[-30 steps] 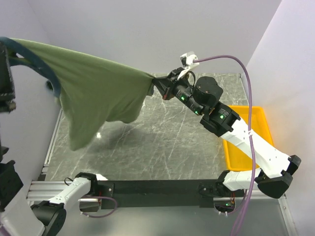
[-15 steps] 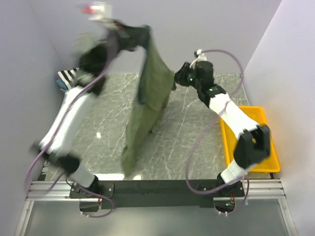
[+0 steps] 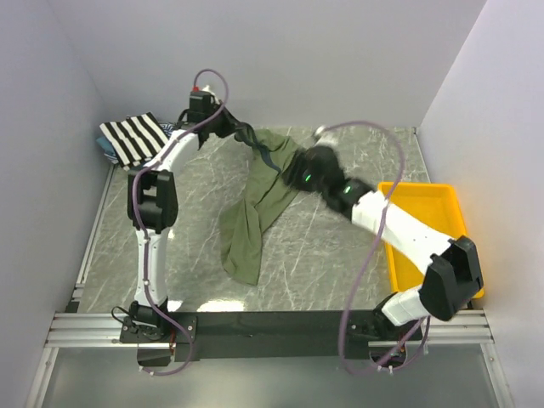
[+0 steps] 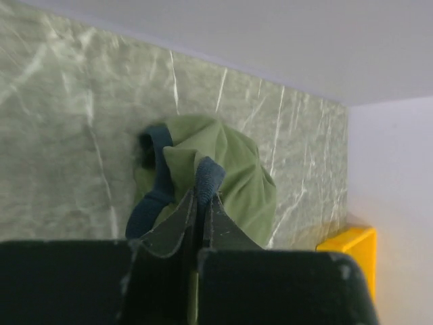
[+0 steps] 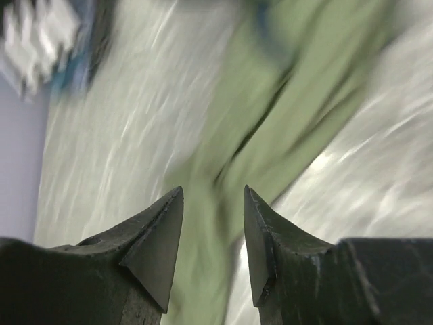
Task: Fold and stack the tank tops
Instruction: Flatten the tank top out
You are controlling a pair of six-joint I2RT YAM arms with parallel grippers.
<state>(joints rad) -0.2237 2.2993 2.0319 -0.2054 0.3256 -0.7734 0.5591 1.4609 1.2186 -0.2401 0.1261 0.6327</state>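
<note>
Pinching the navy strap [image 4: 210, 175] of the olive tank top [image 3: 253, 217], the left tool [image 4: 201, 203] is clamped shut near the far edge of the bench [image 3: 378, 157]. The cloth trails crumpled, print hidden. The right tool [image 5: 213, 196] gapes empty above it, its view blurred.

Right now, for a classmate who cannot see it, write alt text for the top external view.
An olive green tank top lies bunched diagonally across a marble table, its far end pinched by the left gripper. The right gripper stands open close to it; a striped tank top sits far left, a yellow tray right.
</note>
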